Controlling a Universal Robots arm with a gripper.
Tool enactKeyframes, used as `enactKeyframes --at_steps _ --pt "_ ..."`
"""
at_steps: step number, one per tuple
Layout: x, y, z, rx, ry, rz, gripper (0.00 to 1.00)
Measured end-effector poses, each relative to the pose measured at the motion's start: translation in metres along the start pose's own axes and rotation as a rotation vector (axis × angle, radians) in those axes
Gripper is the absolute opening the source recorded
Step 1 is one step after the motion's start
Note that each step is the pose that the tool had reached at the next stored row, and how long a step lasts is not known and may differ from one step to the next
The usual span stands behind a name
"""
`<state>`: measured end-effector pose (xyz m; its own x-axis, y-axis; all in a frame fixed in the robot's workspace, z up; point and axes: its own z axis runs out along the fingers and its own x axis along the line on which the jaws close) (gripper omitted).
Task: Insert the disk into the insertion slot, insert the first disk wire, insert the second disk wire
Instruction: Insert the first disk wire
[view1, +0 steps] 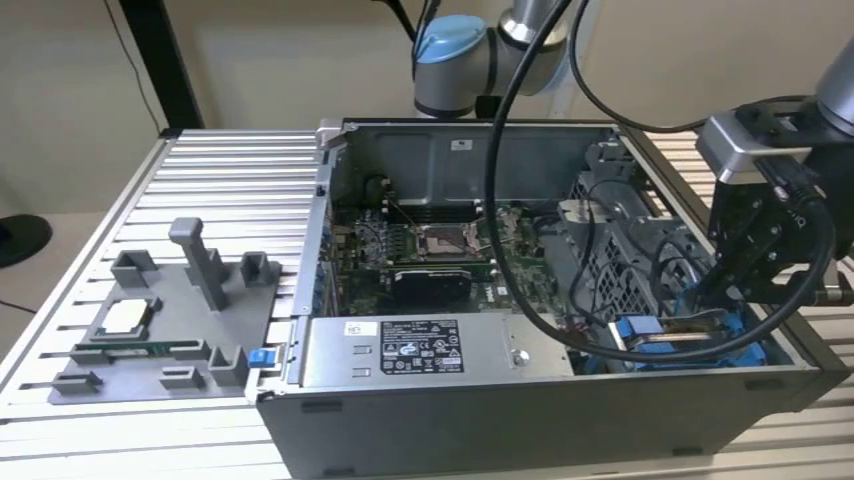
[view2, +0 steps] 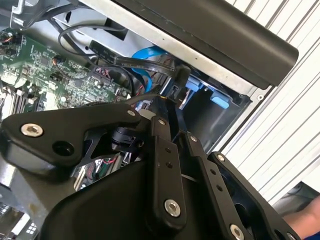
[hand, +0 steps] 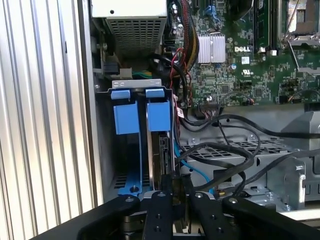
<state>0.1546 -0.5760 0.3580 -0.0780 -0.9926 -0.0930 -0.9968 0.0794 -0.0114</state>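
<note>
The disk (hand: 163, 149) stands on edge in its blue carrier (hand: 159, 116) inside the insertion slot (hand: 106, 150), at the case's corner on the exterior view's right (view1: 727, 352). My black gripper (hand: 175, 183) hangs over the disk's near end, its fingers drawn close together. In the second wrist view the gripper (view2: 175, 96) pinches a black connector whose flat black disk wire (view2: 135, 61) runs off toward the motherboard. A blue wire (view2: 146, 54) curls behind it. In the exterior view the gripper (view1: 714, 300) reaches down into the bay.
An open computer case (view1: 534, 400) lies on a slatted aluminium table (view1: 214, 190). A grey power-supply box (view1: 420, 350) sits beside the bay. Loose black cables (hand: 225, 155) cross the metal cage. A grey fixture tray (view1: 160, 330) lies at the exterior view's left.
</note>
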Motion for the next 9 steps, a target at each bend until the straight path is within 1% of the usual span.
enactKeyframes --at_steps 9 --pt "0.0003 0.0000 0.0023 0.0000 -0.0001 0.001 0.00"
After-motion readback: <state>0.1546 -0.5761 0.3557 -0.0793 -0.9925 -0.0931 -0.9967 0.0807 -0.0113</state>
